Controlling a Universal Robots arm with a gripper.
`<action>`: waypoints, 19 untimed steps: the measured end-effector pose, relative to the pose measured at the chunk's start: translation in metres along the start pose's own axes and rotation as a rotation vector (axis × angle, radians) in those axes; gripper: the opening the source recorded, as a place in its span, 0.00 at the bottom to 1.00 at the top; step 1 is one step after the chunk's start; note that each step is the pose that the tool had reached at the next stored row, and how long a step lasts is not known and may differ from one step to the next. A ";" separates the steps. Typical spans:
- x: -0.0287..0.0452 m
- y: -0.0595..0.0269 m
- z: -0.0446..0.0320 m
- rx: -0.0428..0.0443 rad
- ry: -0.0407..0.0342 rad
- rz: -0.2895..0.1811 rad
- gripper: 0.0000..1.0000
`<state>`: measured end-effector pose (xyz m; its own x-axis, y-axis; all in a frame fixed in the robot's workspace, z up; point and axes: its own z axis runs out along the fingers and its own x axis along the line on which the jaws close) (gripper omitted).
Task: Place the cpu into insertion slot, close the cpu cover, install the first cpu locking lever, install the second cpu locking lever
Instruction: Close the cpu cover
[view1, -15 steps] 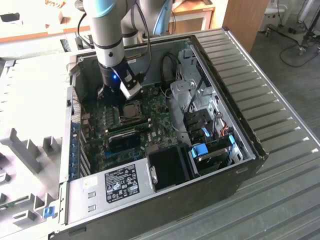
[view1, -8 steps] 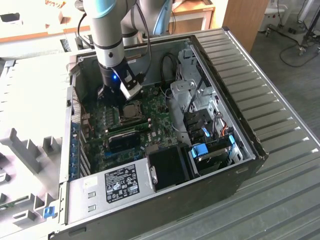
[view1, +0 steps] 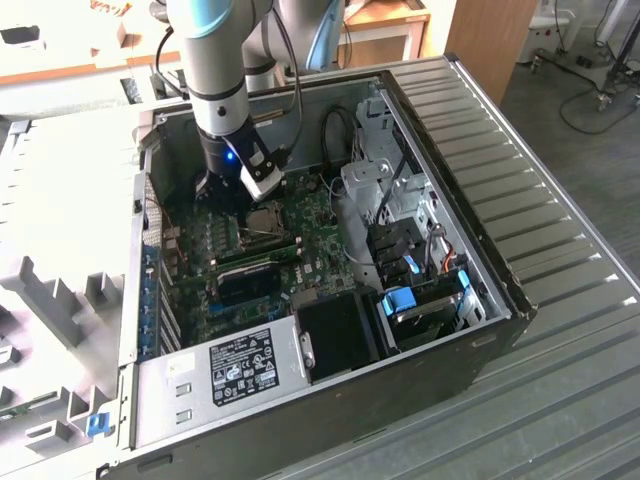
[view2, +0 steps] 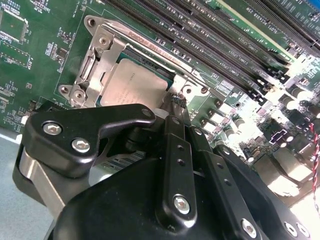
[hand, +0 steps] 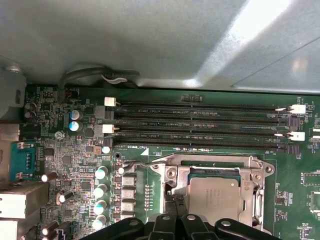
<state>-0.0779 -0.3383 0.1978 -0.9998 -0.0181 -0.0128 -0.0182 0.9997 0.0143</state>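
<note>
The cpu (view2: 134, 86) lies flat in the insertion slot (view1: 264, 222) on the green board, its dull silver top showing. The silvery cpu cover (view2: 101, 54) lies down around it, framing the chip; in the first wrist view the cpu (hand: 215, 197) sits inside the same cover frame (hand: 252, 167). A thin metal locking lever (hand: 142, 161) sticks out from the socket's corner. My gripper (view2: 175, 100) hangs low over the socket's edge beside the chip, fingers drawn together and shut, with nothing seen between them. The exterior view has the gripper (view1: 236, 195) just behind the socket.
Long memory slots (hand: 200, 125) run beside the socket. Upright capacitors (hand: 100, 190) stand near the lever. The grey case wall (hand: 150, 40) rises behind the board. A power supply (view1: 235, 365) and drive cage (view1: 420, 290) fill the case's near and right side.
</note>
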 end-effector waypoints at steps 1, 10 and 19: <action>0.0000 0.0000 0.0000 -0.0002 -0.0001 0.000 0.11; -0.0001 0.0002 -0.0061 -0.0006 -0.0005 0.000 0.11; -0.0003 0.0003 -0.0194 -0.0002 -0.0001 0.000 0.11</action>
<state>-0.0779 -0.3383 0.2171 -0.9998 -0.0180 -0.0130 -0.0182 0.9997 0.0145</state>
